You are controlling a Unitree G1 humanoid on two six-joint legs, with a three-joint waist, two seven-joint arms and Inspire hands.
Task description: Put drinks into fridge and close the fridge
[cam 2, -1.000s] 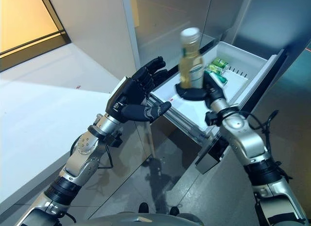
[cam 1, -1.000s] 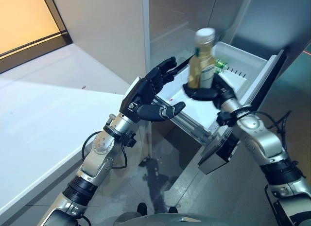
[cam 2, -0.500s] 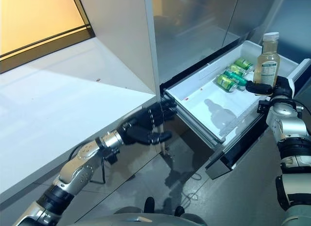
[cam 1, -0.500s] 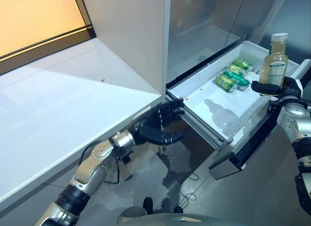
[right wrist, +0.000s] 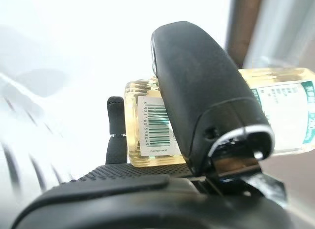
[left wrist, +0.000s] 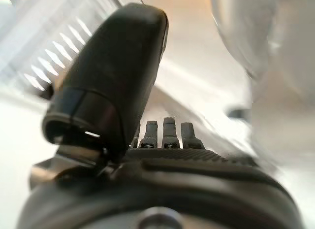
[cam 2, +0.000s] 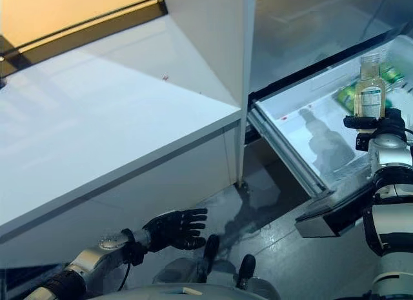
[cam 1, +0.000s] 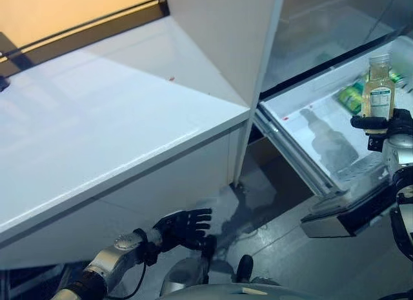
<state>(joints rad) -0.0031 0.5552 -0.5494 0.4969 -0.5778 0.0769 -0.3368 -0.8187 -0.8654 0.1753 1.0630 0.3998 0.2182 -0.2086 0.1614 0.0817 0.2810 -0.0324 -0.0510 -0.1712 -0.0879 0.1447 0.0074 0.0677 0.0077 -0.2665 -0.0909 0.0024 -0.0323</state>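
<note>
Over the open fridge drawer point(cam 1: 303, 129), at the robot's right, the right hand point(cam 1: 387, 124) holds a bottle point(cam 1: 378, 93) upright. Its thumb and fingers are curled round the bottle's lower part, as the right wrist view shows plainly. The bottle carries pale yellow liquid, a white label and a white cap, and it is above the drawer's white floor, not resting on it.

Farther back in the drawer lie green cans point(cam 1: 352, 97), partly hidden behind the bottle and hand, so some drinks are already stored.

Down low at the robot's left, the left hand point(cam 1: 182, 226) hangs near the floor, below a white counter point(cam 1: 110, 126). Its fingers are spread and relaxed, and it holds nothing.

Judging the progress: the task looks to be partly done. Cans are in the drawer, and the bottle is carried to the drawer but not yet set down. What remains, by this reading, is to lower and release the bottle beside the cans, then push the drawer shut. The drawer stands pulled well out from the fridge front point(cam 1: 322, 22), so closing has not begun. Whether more drinks wait elsewhere cannot be told.
</note>
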